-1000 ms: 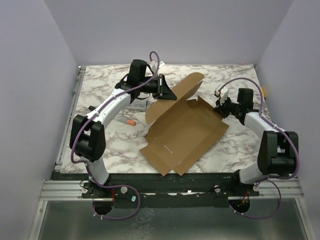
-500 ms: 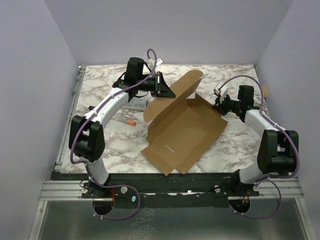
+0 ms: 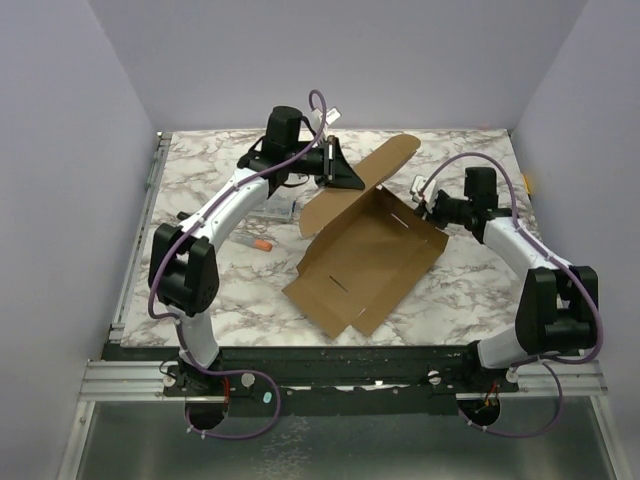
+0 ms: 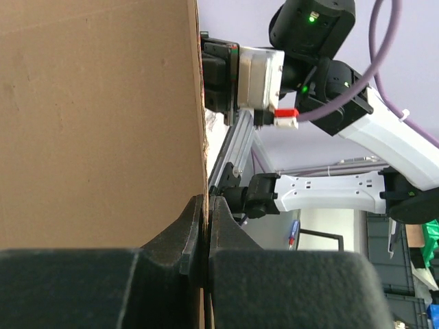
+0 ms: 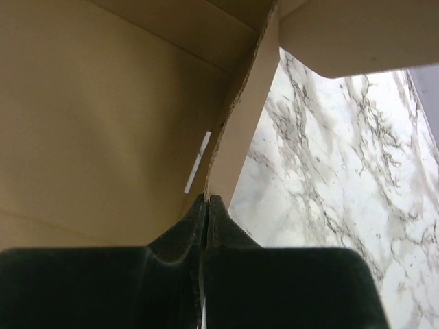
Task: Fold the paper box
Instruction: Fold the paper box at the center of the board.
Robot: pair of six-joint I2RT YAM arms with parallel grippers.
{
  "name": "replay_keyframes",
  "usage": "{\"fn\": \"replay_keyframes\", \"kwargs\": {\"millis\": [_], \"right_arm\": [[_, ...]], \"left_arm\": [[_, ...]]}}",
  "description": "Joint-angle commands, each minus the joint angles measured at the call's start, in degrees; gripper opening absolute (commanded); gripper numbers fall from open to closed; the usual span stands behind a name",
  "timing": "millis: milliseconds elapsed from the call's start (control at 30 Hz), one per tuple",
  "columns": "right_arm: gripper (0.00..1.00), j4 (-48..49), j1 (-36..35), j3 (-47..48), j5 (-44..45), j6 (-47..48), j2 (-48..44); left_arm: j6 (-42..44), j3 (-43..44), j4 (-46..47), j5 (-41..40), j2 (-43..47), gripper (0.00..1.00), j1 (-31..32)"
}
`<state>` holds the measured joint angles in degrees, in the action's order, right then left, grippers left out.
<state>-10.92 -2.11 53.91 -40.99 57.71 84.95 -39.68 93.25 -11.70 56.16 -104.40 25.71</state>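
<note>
Marbled worktop [image 3: 470,290] carries the paper box [image 3: 365,260] barely formed: left end effector [image 3: 352,180] and right end effector [image 3: 425,208] each pinch a raised wall, near flaps flat.

- We see the paper box [image 3: 365,255], a plain brown cardboard die-cut sheet, lying diagonally in the middle of the marbled table [image 3: 470,290].
- Its broad base panel rests flat and shows one short dark slit.
- On the far side a long flap stands raised and tilts toward the back.
- A low wall stands up along the far right edge.
- The near flaps lie spread flat, close to the table's front edge.
</note>
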Motion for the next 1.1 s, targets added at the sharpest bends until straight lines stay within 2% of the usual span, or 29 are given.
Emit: {"fn": "replay_keyframes", "kwargs": {"millis": [0,233,633,967,1067], "right_arm": [[0.01,-3.12,-2.88,-1.56,3.37,5.23,-1.21],[0.03,-2.04,-4.93,-3.98,6.59,7.42,-0.84],[0.19,-6.73,-5.53,-0.87,5.08,6.37,3.54],[0.29,-10.38,-3.9,6.94,4.45,-6.21,11.13],[0.37,-10.12,-2.48,7.69,2.35,-8.76,11.22]], "left_arm": [[-0.48,2.94,2.29,-0.58,-1.46,0.0,0.65],[-1.21,4.26,2.27,-0.85,-2.63,0.0,1.14],[-1.37,4.93,2.23,-0.21,-3.88,0.0,2.94],[0.22,2.47,2.19,-0.33,-3.55,0.0,2.95],[1.18,1.42,1.85,-0.18,-3.29,0.0,2.94]]}}
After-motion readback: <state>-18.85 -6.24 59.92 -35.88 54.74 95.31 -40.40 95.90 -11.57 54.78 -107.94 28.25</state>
